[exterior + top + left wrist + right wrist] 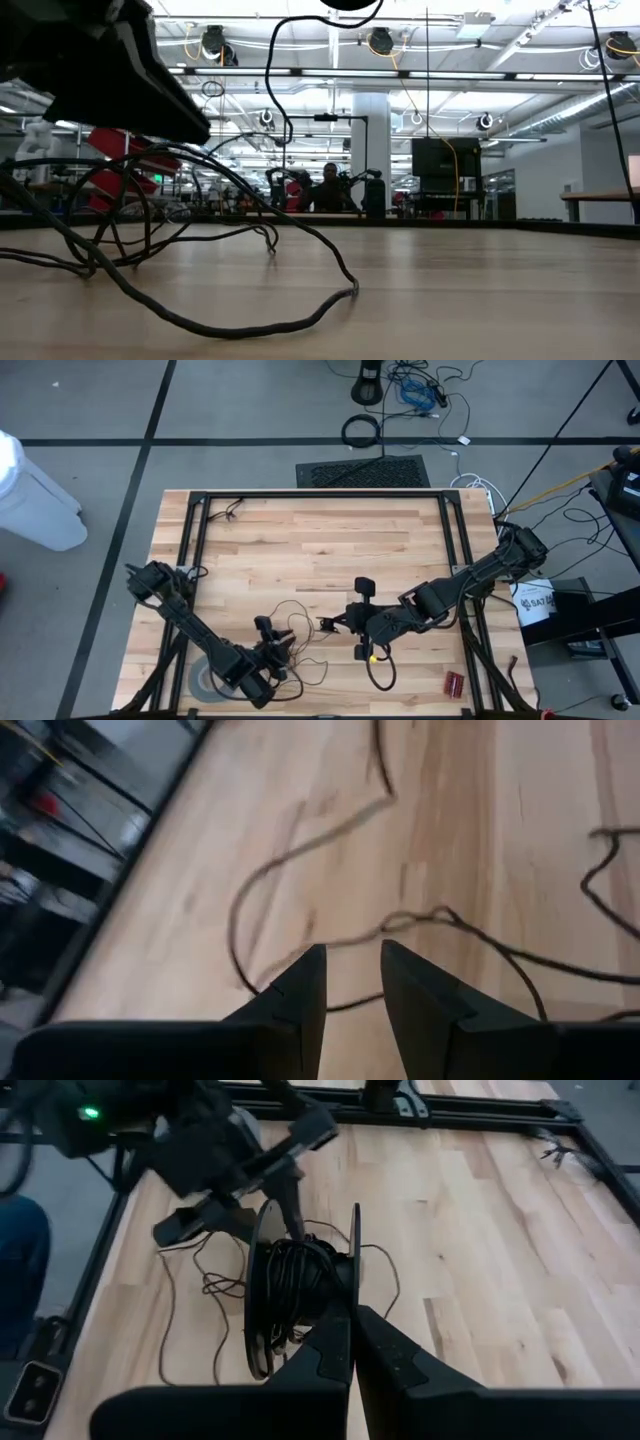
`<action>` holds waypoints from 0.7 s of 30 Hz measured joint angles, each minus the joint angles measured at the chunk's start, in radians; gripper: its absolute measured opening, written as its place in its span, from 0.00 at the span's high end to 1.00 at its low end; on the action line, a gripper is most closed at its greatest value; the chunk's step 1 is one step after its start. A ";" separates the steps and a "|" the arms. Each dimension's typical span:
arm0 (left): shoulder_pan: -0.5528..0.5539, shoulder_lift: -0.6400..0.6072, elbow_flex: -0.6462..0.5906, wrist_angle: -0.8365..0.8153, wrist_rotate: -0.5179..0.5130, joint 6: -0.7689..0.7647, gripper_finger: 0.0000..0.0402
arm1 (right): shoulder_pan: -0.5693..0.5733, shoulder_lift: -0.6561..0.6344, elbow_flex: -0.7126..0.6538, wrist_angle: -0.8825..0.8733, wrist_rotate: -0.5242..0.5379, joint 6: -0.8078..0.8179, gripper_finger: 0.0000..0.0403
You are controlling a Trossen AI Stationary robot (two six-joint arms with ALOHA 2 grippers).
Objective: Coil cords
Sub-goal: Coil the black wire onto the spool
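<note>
Two grippers: right gripper (352, 1342) clamps spool (300, 1285); left gripper (352, 982) parted.

Thin dark wire (300, 622) on pale striped wooden table (300, 535); grey tape roll (203, 682).

A: Where do the cameras sit?
B: One hangs overhead, looking straight down on the whole wooden table (330, 540) and the floor around it. One rests at tabletop height, facing level across the boards into the room.
A: And the close ones?
B: Each wrist camera looks past its own dark fingers (300, 995), above the tabletop. The thin wire (300, 845) on the boards shows in all four views, nearest in the low view.
</note>
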 joint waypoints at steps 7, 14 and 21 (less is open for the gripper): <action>0.024 -0.023 0.000 -0.040 0.093 -0.077 0.57 | 0.018 -0.007 0.000 0.000 -0.008 0.004 1.00; 0.053 -0.023 0.000 -0.039 -0.004 -0.099 0.47 | 0.036 -0.021 0.002 0.000 -0.004 0.012 1.00; 0.105 -0.023 0.000 -0.040 0.006 -0.104 0.47 | 0.040 -0.021 0.002 0.000 -0.002 0.016 1.00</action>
